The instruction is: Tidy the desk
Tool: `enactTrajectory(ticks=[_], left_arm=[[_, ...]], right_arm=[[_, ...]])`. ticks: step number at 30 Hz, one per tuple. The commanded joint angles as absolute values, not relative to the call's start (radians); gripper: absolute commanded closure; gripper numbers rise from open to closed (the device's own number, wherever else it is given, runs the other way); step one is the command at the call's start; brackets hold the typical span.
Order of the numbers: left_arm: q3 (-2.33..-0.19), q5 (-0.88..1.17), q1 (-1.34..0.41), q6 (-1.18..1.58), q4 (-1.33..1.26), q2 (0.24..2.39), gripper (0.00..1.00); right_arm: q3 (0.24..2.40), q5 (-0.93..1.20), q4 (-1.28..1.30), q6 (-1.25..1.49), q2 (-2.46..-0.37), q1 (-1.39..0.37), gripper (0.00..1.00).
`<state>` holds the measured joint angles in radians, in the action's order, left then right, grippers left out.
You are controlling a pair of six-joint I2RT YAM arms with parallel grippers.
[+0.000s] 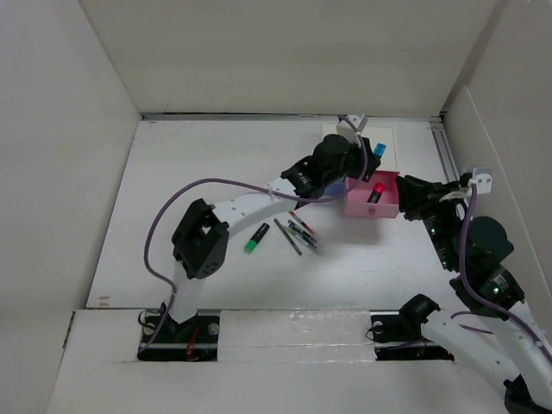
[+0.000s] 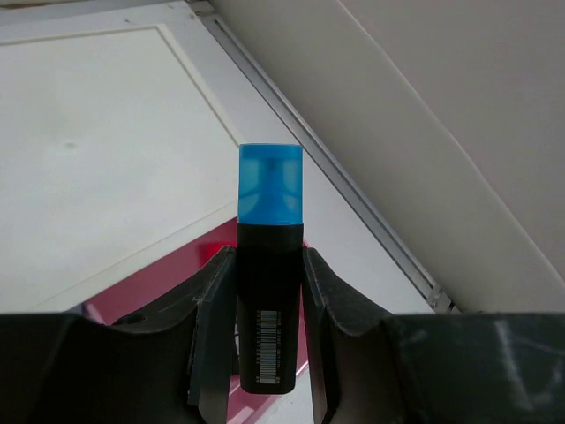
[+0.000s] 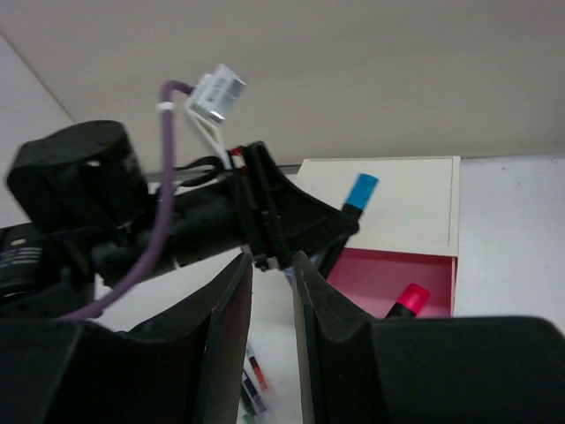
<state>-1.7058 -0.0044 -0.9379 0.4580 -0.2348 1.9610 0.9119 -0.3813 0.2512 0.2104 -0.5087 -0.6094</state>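
Blue-capped marker (image 2: 269, 203) sits pinched in the left gripper (image 2: 267, 274), just over the pink drawer (image 1: 358, 207). It should go down slowly and lie flat beside the pink marker (image 1: 377, 191) inside. The white desk (image 1: 198, 155) lies under the drawer.

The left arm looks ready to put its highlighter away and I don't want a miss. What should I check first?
1. Left claw grips blue highlighter: ok, pinched between both fingers.
2. Pink drawer open: ok.
3. Room inside: ok, only a pink highlighter shows.
4. Highlighter over drawer: cannot tell; its cap sits over the white box.
5. Right claw out of the way: ok, empty, beside the drawer's right side.
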Motion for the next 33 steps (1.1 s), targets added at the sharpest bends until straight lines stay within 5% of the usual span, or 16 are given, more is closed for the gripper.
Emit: enactTrajectory(ticks=[1,10,16,21,24,28,33], left_arm=[[-1.850,0.109,-0.953,0.416,-0.261,2.011,1.00],[-1.918,0.138,-0.953,0.373,-0.201,2.118,0.94],[-1.873,0.121,-0.953,0.344,-0.181,2.114,0.69],[-1.827,0.097,-0.953,0.331,-0.221,2.033,0.37],[-1.828,0.089,-0.953,0.322,-0.229,1.977,0.37],[-1.757,-0.074,-0.953,0.340,-0.232,1.822,0.44],[-1.346,-0.210,-0.821,0.501,-0.366,1.518,0.65]], right_arm=[[0.917,-0.368,0.241,0.192,-0.489,-0.607,0.69],[0.896,-0.387,0.255,0.187,-0.477,-0.607,0.69],[0.881,-0.379,0.245,0.192,-0.491,-0.607,0.69],[0.868,-0.368,0.244,0.196,-0.499,-0.607,0.69],[0.874,-0.364,0.256,0.195,-0.515,-0.607,0.69],[0.890,-0.318,0.265,0.183,-0.548,-0.607,0.83],[0.868,-0.220,0.239,0.183,-0.636,-0.607,0.96]])
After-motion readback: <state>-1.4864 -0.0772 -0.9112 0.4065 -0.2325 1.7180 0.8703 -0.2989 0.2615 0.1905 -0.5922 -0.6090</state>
